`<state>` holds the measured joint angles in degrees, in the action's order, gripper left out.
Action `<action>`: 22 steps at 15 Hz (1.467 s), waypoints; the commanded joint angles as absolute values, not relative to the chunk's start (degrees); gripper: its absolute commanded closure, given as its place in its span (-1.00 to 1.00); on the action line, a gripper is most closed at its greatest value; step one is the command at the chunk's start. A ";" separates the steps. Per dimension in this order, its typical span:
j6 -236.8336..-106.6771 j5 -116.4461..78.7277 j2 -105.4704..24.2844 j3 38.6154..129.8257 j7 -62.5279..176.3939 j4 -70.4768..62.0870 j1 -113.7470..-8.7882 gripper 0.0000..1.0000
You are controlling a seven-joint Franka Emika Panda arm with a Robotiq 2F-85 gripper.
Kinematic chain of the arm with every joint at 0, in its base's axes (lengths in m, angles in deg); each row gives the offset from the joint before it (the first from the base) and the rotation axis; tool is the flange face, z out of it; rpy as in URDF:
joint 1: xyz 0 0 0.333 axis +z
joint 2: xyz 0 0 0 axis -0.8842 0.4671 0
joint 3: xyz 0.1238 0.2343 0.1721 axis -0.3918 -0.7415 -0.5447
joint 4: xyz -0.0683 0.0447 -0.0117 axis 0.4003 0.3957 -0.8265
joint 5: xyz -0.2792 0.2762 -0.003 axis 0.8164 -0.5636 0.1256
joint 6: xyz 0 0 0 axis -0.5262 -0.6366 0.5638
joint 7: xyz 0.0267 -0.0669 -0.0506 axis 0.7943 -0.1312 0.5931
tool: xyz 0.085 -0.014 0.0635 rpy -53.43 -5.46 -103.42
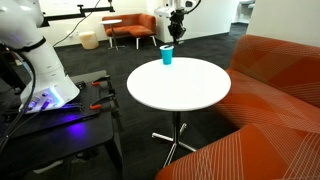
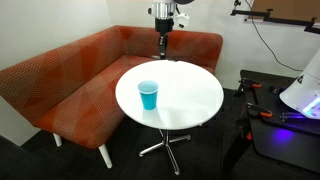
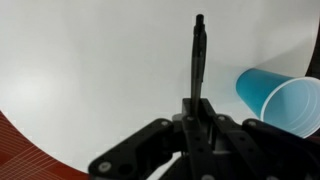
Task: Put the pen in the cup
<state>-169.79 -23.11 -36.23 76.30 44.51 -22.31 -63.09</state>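
Observation:
The dark thin pen [image 3: 197, 55] sticks straight out from my gripper [image 3: 197, 112], whose jaws are shut on one end. The bright blue cup [image 3: 281, 102] lies to the right of the pen in the wrist view, its open mouth showing. In both exterior views the cup [image 1: 167, 56] [image 2: 148, 96] stands upright on the round white table [image 1: 185, 90] [image 2: 185, 100]. In both, the gripper [image 1: 178, 27] [image 2: 163, 32] hangs above the table's edge, apart from the cup. The pen [image 2: 163, 50] points down below it.
An orange corner sofa [image 2: 70, 75] wraps around the table's far side in an exterior view, and the same sofa [image 1: 275, 95] fills the right of the other. A black cart [image 1: 60, 125] with the white robot base [image 1: 40, 65] stands beside the table.

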 commanded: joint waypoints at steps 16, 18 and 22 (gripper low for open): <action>-168.22 -19.42 -37.55 79.66 43.68 -24.13 -63.66 0.95; -168.76 -19.69 -36.74 79.65 43.04 -23.64 -63.97 0.95; -169.69 -21.07 -34.63 79.16 41.82 -23.02 -64.52 0.95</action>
<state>-169.64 -20.29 -35.75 79.50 43.45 -23.47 -63.97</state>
